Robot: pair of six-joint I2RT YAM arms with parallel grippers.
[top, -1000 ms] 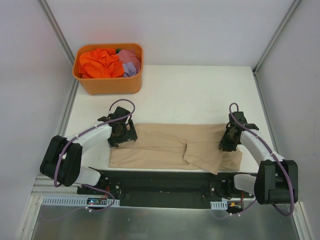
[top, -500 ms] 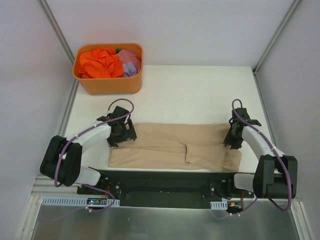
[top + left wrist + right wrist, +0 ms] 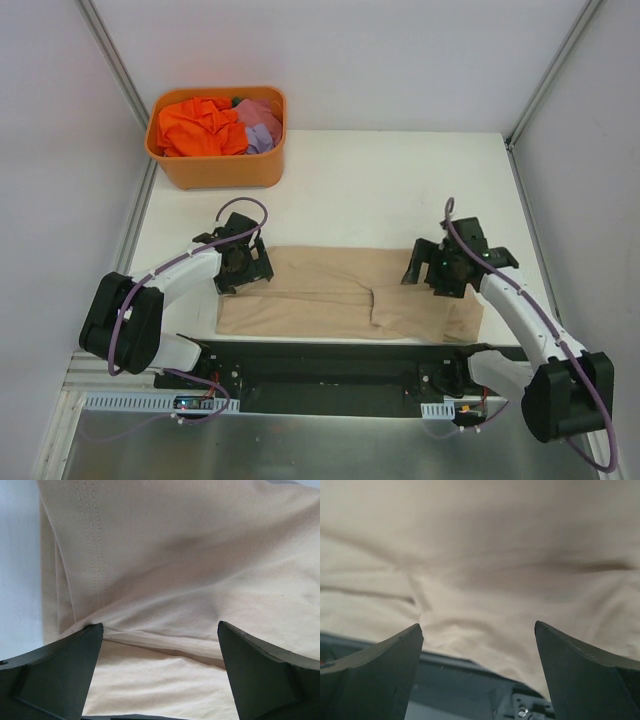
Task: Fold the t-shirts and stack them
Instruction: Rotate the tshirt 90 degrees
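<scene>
A beige t-shirt (image 3: 345, 292) lies folded into a long strip across the near part of the white table (image 3: 380, 190). My left gripper (image 3: 245, 262) hangs open over the strip's left end, its dark fingers (image 3: 55, 670) spread above the cloth (image 3: 170, 580). Over the right end my right gripper (image 3: 447, 268) stands open too, with beige cloth (image 3: 485, 570) beneath its fingers (image 3: 585, 670) and nothing between them. An orange t-shirt (image 3: 198, 127) and a lilac t-shirt (image 3: 262, 125) lie bundled in the tub.
The orange plastic tub (image 3: 218, 170) stands at the back left of the table. A black rail (image 3: 330, 365) with the arm bases runs along the near edge. Grey walls and metal posts (image 3: 120, 70) close in the sides.
My right gripper has opened and let go of the shirt's right end, then swung left and turned over the cloth. The folded flap now lies flat. The left arm has not moved.
</scene>
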